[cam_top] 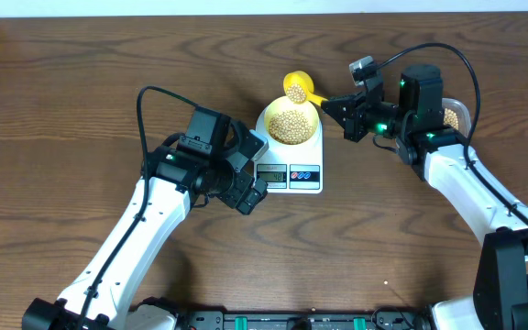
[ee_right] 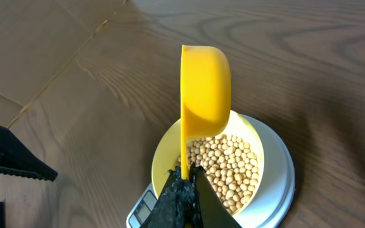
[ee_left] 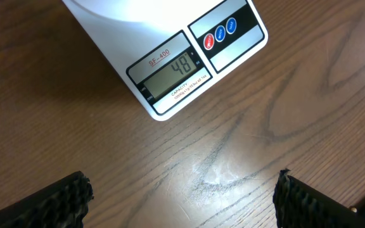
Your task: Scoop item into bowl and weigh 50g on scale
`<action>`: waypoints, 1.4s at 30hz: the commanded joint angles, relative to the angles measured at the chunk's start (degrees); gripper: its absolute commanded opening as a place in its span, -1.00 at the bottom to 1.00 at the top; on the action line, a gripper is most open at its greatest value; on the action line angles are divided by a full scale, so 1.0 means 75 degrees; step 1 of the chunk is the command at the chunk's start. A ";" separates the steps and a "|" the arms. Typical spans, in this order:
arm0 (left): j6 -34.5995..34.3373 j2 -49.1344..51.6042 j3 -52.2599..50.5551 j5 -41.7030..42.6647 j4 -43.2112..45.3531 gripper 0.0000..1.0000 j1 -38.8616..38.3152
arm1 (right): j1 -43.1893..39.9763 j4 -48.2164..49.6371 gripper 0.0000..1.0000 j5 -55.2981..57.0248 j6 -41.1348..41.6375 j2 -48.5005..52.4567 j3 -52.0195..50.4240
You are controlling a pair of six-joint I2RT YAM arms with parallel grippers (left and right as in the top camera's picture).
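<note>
The right claw point(ee_right: 184, 182) pinched the handle of the yellow scoop point(ee_right: 204, 88) above the bowl point(ee_right: 162, 152) of beans point(ee_right: 227, 168) on the scale point(ee_right: 279, 187), while the left claw point(ee_left: 182, 196) gaped wide near the scale's display.

A yellow scoop point(cam_top: 296, 89) point(ee_right: 204, 88) is hanging above the tabletop, tipped on its side. A clear plastic container point(cam_top: 454, 115) is sitting toward the right far part of the wooden table point(cam_top: 81, 92) point(ee_left: 284, 107), partly hidden. The table is showing dark, bold grain, and a pale scuff point(ee_left: 214, 174) is marking the wood.
</note>
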 commanded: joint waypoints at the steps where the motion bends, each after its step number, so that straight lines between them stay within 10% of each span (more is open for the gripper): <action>1: 0.0128 -0.0020 -0.0015 -0.0050 -0.0029 0.88 -0.0017 | -0.0050 -0.0023 -0.98 -0.0169 0.0114 -0.0157 0.0055; 42: 0.0128 -0.0020 -0.0015 -0.0050 -0.0029 0.88 -0.0017 | 0.0154 -0.0764 -0.98 0.0236 -0.1716 -0.0166 0.0055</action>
